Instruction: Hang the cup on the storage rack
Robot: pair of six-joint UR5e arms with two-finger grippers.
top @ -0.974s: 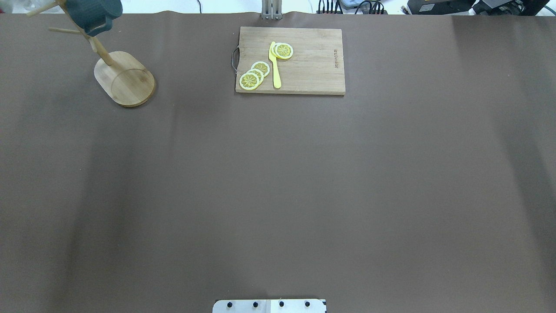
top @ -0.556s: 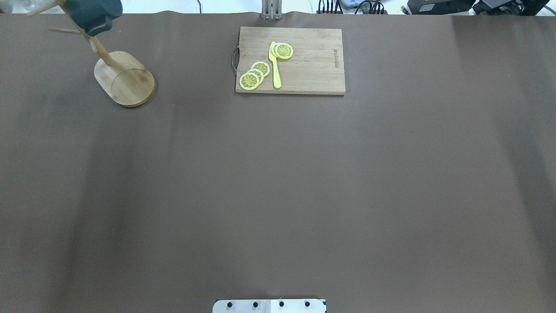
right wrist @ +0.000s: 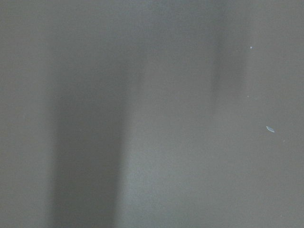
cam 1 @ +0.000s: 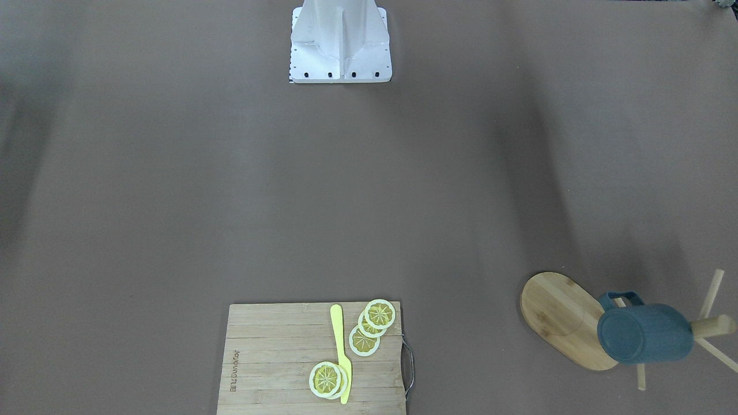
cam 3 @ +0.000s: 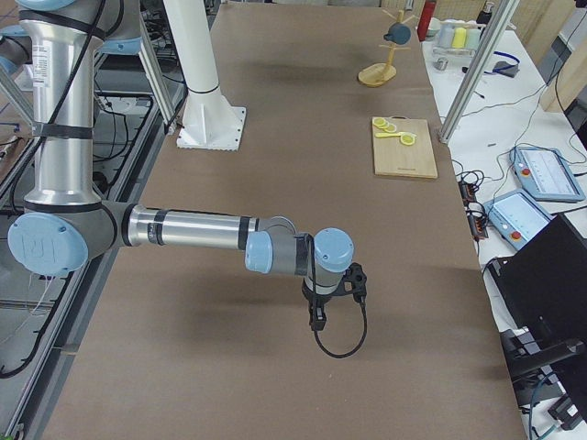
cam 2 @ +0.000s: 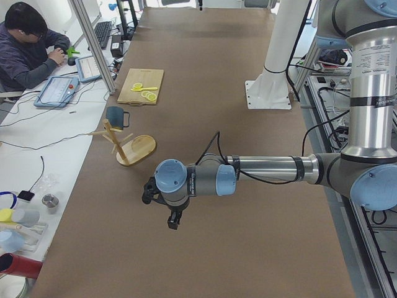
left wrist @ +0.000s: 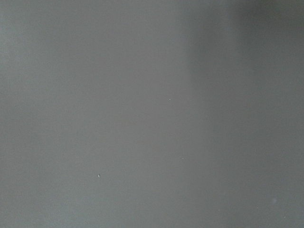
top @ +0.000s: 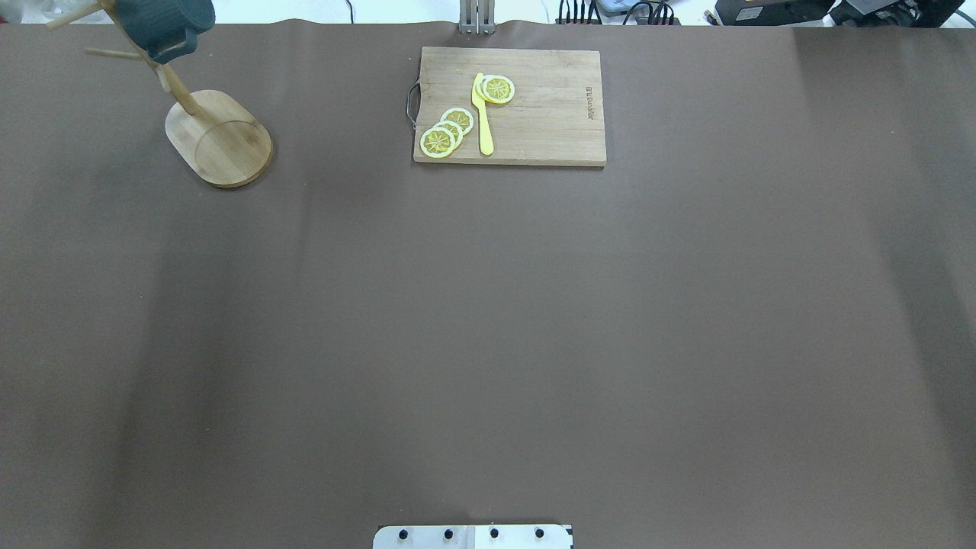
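Observation:
The dark teal-blue cup point(top: 164, 23) sits with its mouth over a peg of the bamboo storage rack point(top: 221, 139) at the table's far left corner. It also shows in the front-facing view point(cam 1: 643, 334), with the rack's oval base point(cam 1: 553, 311) beside it. No gripper touches it. My left gripper point(cam 2: 173, 221) shows only in the exterior left view, held well away from the rack point(cam 2: 133, 149) over bare table. My right gripper point(cam 3: 316, 320) shows in the exterior right view and at the top edge of the exterior left view, far from the cup point(cam 3: 399, 34). I cannot tell whether either is open or shut.
A rectangular wooden cutting board point(top: 549, 114) with lemon slices point(top: 446, 133) and a yellow knife point(top: 483, 114) lies at the far middle of the table. An operator point(cam 2: 28, 49) sits beyond the far edge. Both wrist views show only brown table cover.

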